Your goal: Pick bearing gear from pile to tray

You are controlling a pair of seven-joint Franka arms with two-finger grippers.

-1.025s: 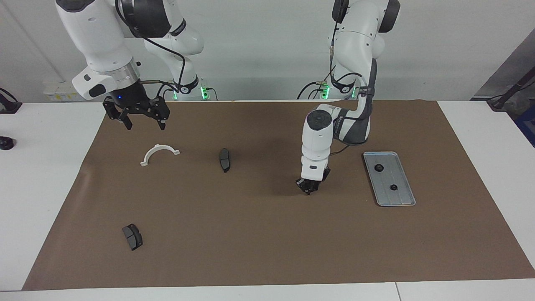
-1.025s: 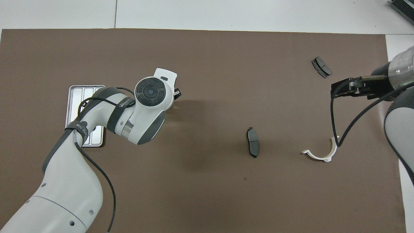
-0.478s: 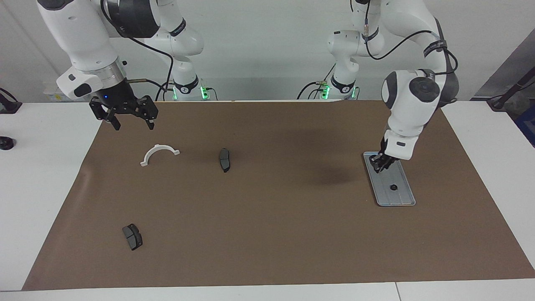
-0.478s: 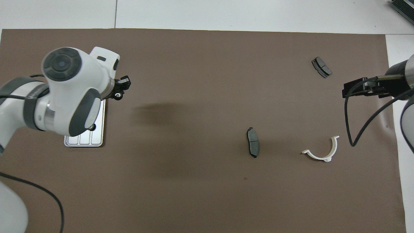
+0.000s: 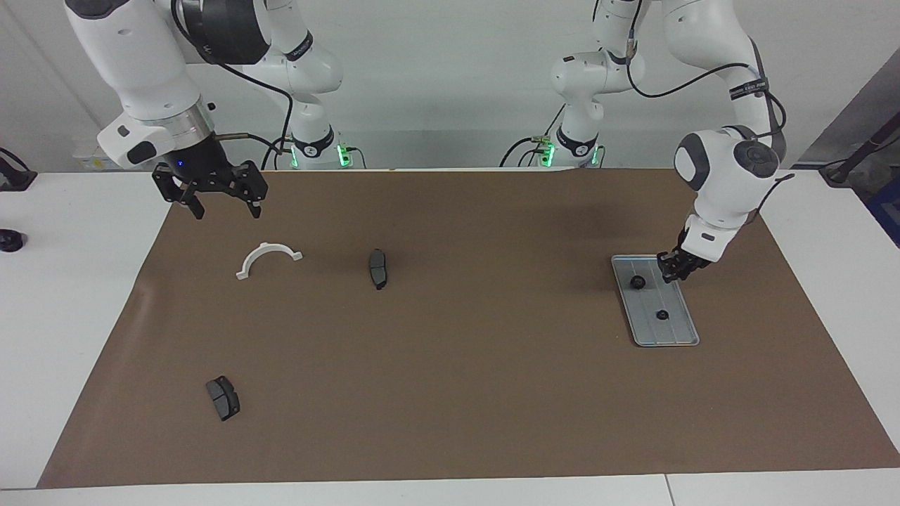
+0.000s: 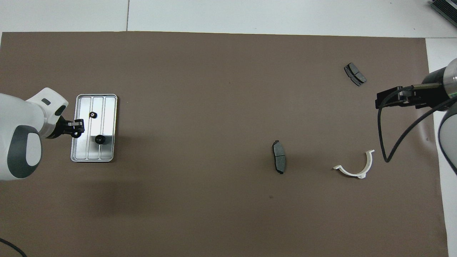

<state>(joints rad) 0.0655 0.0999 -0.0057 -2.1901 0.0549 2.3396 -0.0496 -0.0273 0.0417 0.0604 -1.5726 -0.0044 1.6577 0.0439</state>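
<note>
Grooved metal tray at nine o'clock on the brown mat seen from overhead, long axis twelve-to-six, holding two bearing gears. At its nine o'clock rim, left gripper clenched on a third black ring, swung there from mid-mat a second ago. Right gripper released, waiting over the mat's three o'clock edge near white half-ring bracket. White table, pale wall

A white table carries a brown mat over most of its top (a bare white strip shows at each end). A plain pale wall rises past the table's edge, and a dark grey panel slants in one corner.
</note>
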